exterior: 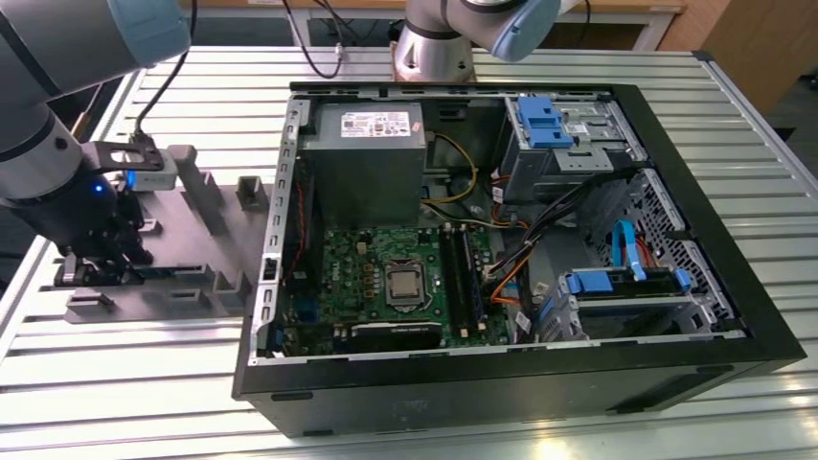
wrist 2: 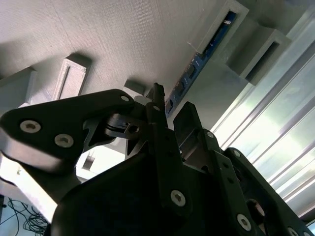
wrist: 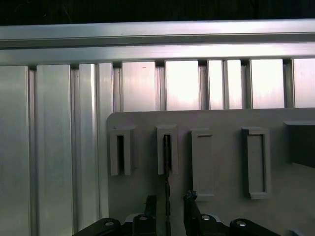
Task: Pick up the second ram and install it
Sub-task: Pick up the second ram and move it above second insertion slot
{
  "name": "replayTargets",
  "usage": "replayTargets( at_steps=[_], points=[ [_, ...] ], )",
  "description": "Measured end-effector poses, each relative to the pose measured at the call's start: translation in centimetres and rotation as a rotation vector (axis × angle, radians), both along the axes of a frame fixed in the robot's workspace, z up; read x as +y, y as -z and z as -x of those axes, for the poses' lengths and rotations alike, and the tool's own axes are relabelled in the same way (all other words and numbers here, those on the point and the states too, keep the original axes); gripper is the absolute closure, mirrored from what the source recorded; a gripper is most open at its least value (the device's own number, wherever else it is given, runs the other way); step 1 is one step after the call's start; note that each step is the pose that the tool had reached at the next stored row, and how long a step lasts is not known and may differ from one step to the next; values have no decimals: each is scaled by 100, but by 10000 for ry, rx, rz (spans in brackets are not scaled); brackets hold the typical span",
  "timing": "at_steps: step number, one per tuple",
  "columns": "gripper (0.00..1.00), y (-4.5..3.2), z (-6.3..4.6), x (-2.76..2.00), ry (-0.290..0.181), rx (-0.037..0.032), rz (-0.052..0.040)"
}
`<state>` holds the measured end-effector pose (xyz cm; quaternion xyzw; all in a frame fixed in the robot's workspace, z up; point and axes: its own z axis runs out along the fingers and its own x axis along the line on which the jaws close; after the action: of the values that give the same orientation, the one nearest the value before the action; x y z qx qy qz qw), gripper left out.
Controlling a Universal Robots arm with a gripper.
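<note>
The second ram (wrist: 167, 157) stands on its edge in a slot of the grey fixture (wrist: 221, 147). In the second wrist view the ram (wrist 2: 199, 66) is a thin dark board with a blue tint. My gripper (wrist: 170, 202) is down over the near end of the ram. One finger stands on each side of the board, with a small gap to each face. In the second wrist view the gripper (wrist 2: 171, 109) also straddles the board's end. In the exterior view my gripper (exterior: 96, 266) is low over the fixture (exterior: 192, 220), on that view's left.
The open computer case (exterior: 511, 383) lies on the slatted metal table (exterior: 128, 383), to the exterior view's right of the fixture. Its motherboard carries long black memory slots (exterior: 458, 278). Cables, drive cages with blue tabs (exterior: 550, 120) and a power supply (exterior: 368, 144) crowd the case.
</note>
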<state>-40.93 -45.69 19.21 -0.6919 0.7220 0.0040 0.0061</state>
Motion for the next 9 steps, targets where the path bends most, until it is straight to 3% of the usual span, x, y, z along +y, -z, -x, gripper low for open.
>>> replayTargets(
  at_steps=[4, 5, 9],
  points=[
    [66, 5, -6, 0, -1, 0, 0],
    [73, 6, -7, 0, 0, 1, 1],
    [73, 19, -14, 0, -1, 0, 0]
  ],
)
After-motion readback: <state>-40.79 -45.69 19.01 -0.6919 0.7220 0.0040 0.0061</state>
